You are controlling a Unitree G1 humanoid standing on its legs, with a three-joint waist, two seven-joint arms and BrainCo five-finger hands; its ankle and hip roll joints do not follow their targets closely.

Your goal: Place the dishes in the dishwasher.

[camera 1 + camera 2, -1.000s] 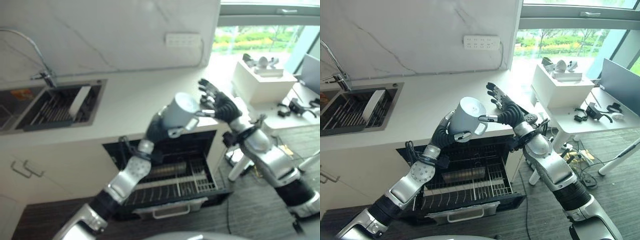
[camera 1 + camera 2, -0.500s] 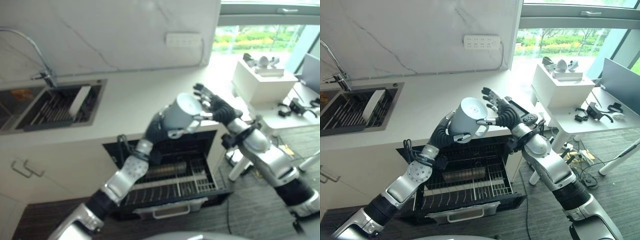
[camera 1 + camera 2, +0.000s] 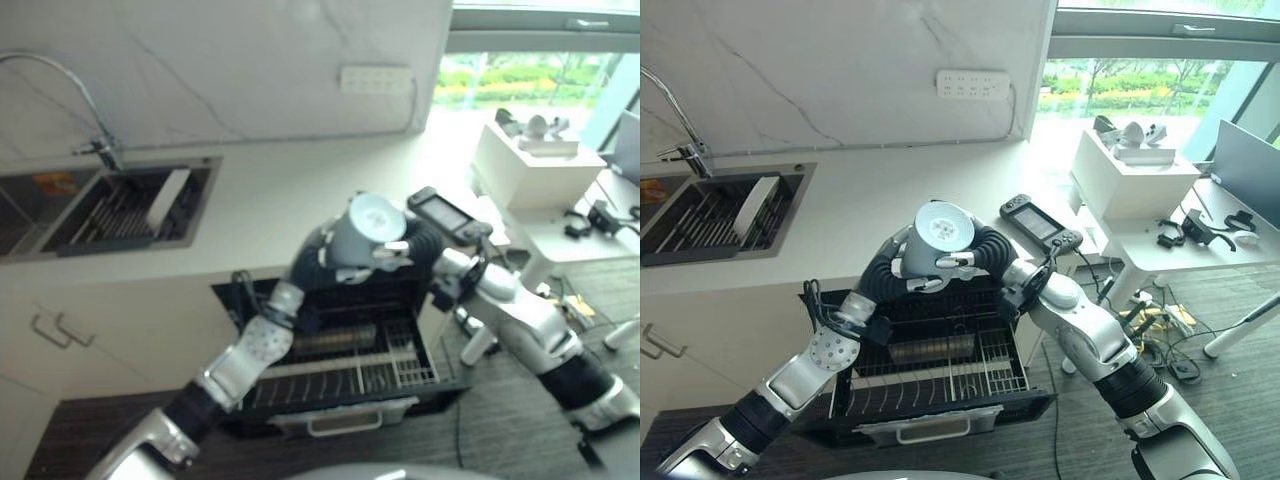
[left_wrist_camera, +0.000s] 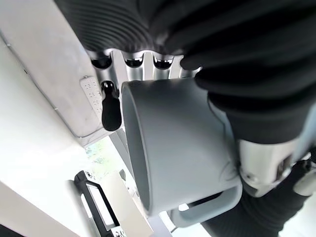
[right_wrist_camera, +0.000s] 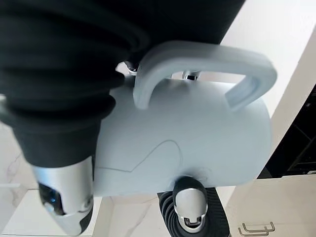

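Right hand [image 3: 985, 252] now open at mug [image 3: 932, 238] | left hand [image 3: 895, 268] gripping | above open dishwasher rack [image 3: 950, 370]

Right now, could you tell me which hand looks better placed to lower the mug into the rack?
Probably the left hand: it already wraps the mug directly above the open rack. The right hand touches it from the side.

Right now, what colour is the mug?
Light grey, with a thin dark line; the mug shows best in the right wrist view.
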